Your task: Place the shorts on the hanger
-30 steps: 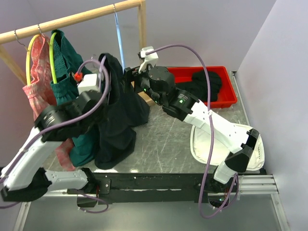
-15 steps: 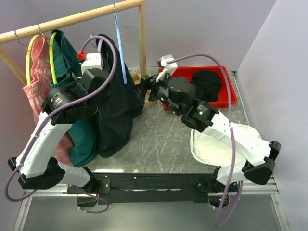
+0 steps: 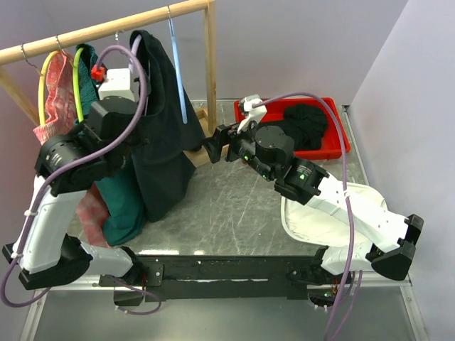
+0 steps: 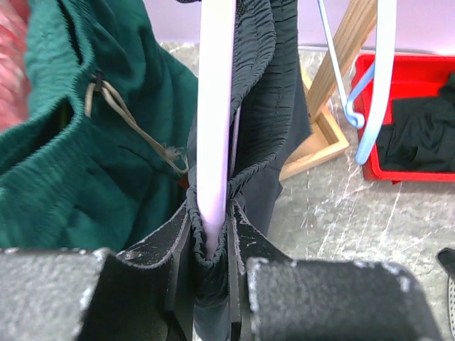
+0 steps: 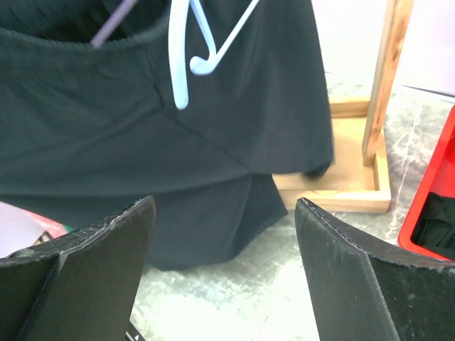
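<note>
Left fingers (image 4: pixel 165 245) are clamped on the thin lavender plastic hanger (image 4: pixel 215 121), pinching the waistband of the plain black soft-fabric shorts (image 3: pixel 162 142) against it. Right fingers (image 5: pixel 92 263) are wide apart and empty, high over the scratched metal tabletop (image 3: pixel 242 206), at about 3 o'clock of the shorts.

The shorts are draped over the hanger and hang free at 11 o'clock in the top view, just under the wooden rail (image 3: pixel 106 30). They touch the dark green drawstring shorts (image 4: pixel 85 142) at their 9 o'clock. A light blue hanger (image 4: pixel 371 106) is at their 3 o'clock. Can't tell if the hook is on the rail.

Handling, my read:
- The shorts look light and limp, with no stiffness, so the legs will swing and could snag the green pair.
- The hanger bar looks smooth, so the fabric may slide off if it tilts.
- The best hold is the gathered elastic waistband where it crosses the bar, since that pins both together.
</note>
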You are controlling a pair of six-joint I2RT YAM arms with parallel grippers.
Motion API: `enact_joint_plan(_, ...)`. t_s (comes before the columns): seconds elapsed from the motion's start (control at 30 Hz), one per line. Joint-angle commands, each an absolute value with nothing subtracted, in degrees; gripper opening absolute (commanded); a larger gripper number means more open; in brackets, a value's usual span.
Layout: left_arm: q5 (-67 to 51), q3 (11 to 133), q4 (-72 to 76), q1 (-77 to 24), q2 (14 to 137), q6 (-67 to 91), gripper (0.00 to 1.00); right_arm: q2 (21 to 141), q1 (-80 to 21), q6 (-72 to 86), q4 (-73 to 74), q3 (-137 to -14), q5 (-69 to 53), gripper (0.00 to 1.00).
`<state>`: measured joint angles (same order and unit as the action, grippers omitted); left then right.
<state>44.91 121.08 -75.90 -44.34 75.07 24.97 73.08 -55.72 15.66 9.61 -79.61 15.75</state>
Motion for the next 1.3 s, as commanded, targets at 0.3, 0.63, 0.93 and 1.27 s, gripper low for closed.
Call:
enact_joint_plan(0.3,46.76,124.37,-64.16,-40.08,73.39,18.73,0.01,70.40,-55.90,16.87,6.94,-79.80,12.39,0.86)
enact_joint_plan(0.63,40.08,128.31,-59.06,-33.32,77.86,16.08,0.01,69.26,-55.81,17.23,7.30,-78.84,12.57,0.86)
enact_joint_plan(0.93,32.18,130.34,-57.13,-27.79,81.03,16.79,0.01,69.52,-55.81,17.67,7.91,-78.75,12.48,0.86)
enact_joint_plan(1.27,23.56,131.57,-56.69,-20.57,84.02,17.22,0.01,69.35,-55.81,18.19,7.91,-78.13,11.87,0.86)
